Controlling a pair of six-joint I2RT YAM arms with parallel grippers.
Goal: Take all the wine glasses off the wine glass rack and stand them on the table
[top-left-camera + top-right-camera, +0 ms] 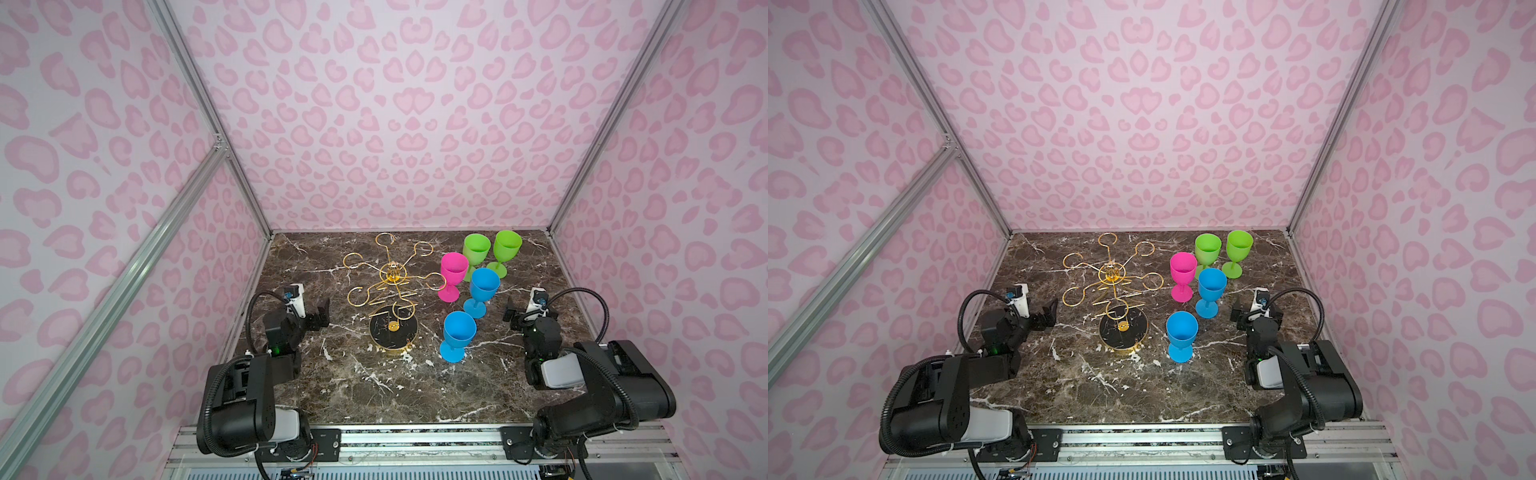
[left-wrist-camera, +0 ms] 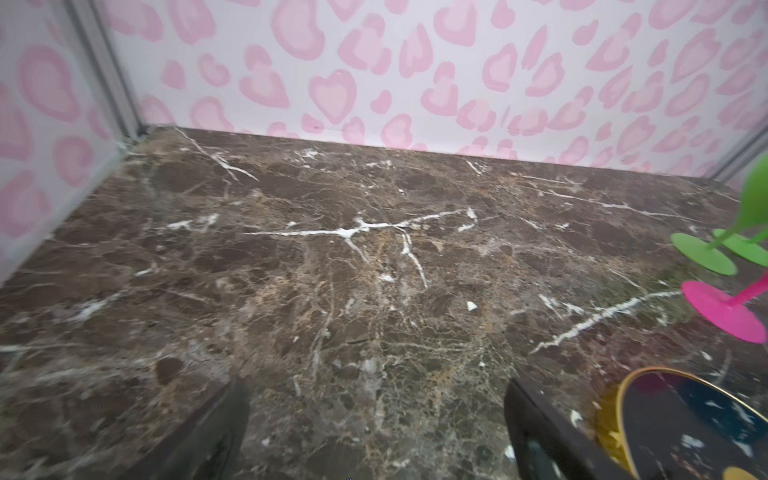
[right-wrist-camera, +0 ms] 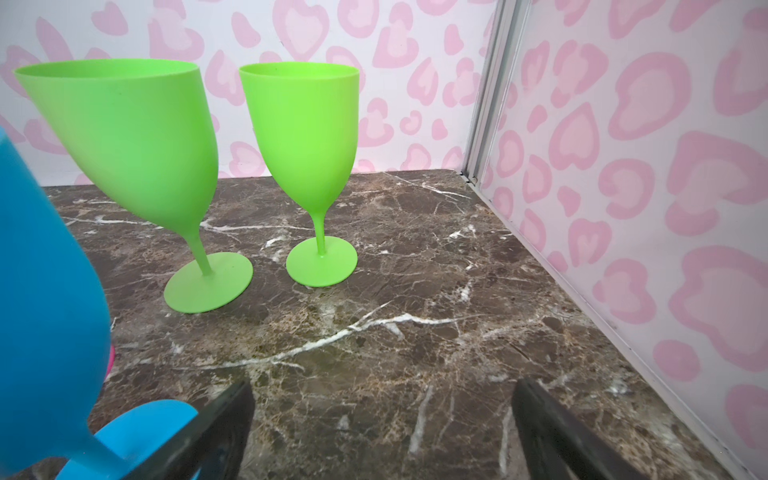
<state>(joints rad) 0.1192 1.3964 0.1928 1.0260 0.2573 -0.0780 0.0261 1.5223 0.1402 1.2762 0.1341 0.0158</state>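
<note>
Enclosure as seen in both top views: three walls (image 1: 415, 104) papered white with pink heart-shaped blotches fill the upper frame and both sides, silver aluminium struts (image 1: 219, 143) run up the corners, and a dark brown, white-veined marble tabletop (image 1: 374, 395) occupies the lower centre, evenly lit.

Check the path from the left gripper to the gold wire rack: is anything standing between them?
Nothing visible does. Only bare marble table lies between the open left gripper and the base of the rack. The glasses all stand on the table on the other side of the rack, and none hangs from its hooks.
</note>
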